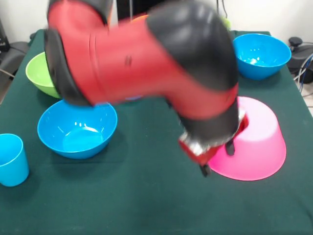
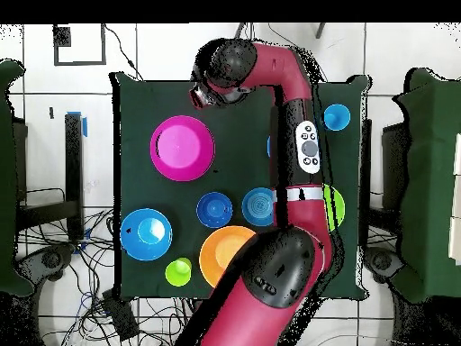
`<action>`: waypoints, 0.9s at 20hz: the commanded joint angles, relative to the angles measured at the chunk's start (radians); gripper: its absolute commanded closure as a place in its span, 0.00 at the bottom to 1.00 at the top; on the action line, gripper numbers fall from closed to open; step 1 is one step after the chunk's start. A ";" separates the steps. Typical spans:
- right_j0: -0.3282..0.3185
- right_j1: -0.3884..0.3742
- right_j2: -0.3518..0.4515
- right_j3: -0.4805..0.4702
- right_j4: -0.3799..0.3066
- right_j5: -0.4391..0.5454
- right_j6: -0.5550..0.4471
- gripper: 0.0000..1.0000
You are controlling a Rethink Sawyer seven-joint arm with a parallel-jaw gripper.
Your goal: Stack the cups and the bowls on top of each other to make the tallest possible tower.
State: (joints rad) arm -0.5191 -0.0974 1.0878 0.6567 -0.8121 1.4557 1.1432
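The pink bowl [image 1: 261,142] sits on the right side of the green table [image 1: 146,196], turned mouth down with its wide rim flat on the cloth and its smaller base facing straight up; its axis stands upright, which I take to be on purpose, since a broad rim on the table makes a steady foot for a tower. The red arm [image 1: 146,63] reaches low across the table, and its claw [image 1: 217,158] hangs just at the near-left flank of that bowl; the two dark fingertips [image 1: 230,147] stand apart with nothing between them, so it looks released and empty, though whether it touches the bowl I cannot tell.

Everything else lies apart, nothing stacked yet: from above, the orange bowl [image 2: 225,250], the small dark-blue bowl [image 2: 214,209] and the small light-blue bowl [image 2: 257,207] sit mouth up close together; a blue bowl [image 1: 78,128] rests near left, a second blue bowl [image 1: 261,55] far right, and the green bowl [image 1: 39,73] far left, all open side up. The light-blue cup [image 1: 11,159] stands upright at the near-left edge; the yellow-green cup [image 2: 178,270] stands just beside the orange bowl; the purple cup I cannot find.
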 commanded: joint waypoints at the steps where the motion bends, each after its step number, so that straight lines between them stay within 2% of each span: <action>1: 0.016 -0.315 -0.164 0.266 0.057 -0.062 0.321 0.00; 6: 0.047 -0.445 -0.236 0.377 0.145 -0.050 0.519 0.00; 12: 0.054 -0.618 -0.293 0.611 0.268 -0.181 0.798 0.00; 14: 0.074 -0.634 -0.315 0.659 0.287 -0.218 0.868 0.00; 18: 0.082 -0.581 -0.328 0.747 0.320 -0.350 0.953 0.00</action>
State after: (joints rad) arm -0.4737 -0.6689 0.8813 1.1584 -0.4960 1.2433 1.8531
